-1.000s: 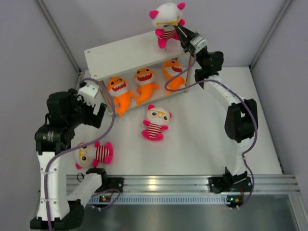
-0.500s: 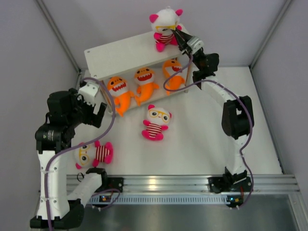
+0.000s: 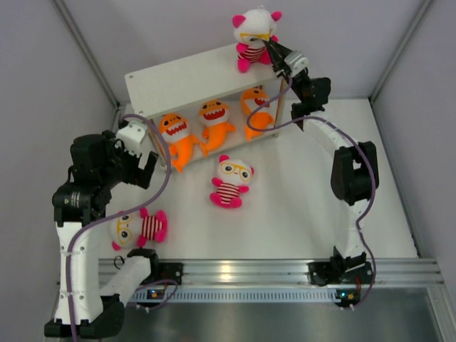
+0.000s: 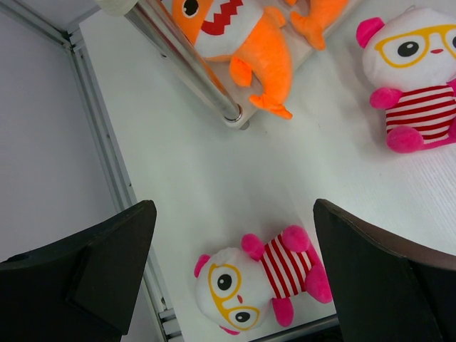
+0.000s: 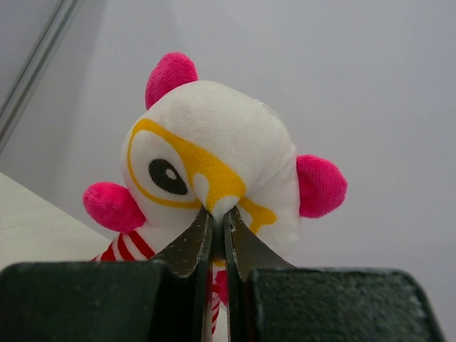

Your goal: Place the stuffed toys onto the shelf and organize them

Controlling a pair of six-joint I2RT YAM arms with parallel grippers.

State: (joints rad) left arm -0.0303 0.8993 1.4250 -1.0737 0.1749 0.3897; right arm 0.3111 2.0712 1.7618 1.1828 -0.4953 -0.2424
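My right gripper [image 3: 271, 47] is shut on a white-headed doll [image 3: 254, 39], pinching its face [image 5: 214, 171], and holds it upright at the right end of the shelf's top board [image 3: 189, 78]. Three orange sharks [image 3: 214, 122] sit side by side on the lower tier. A second doll [image 3: 231, 181] lies on the table in front of the shelf. A third doll [image 3: 139, 228] lies at the near left; in the left wrist view it [image 4: 260, 288] lies below and between the fingers. My left gripper [image 3: 142, 160] is open and empty above it.
Grey walls enclose the white table on the left, back and right. A metal rail [image 3: 271, 271] runs along the near edge. The shelf's front-left metal post [image 4: 189, 68] stands close to my left gripper.
My right gripper has carried the doll a little right and back over the shelf's top board. The left arm has not moved.
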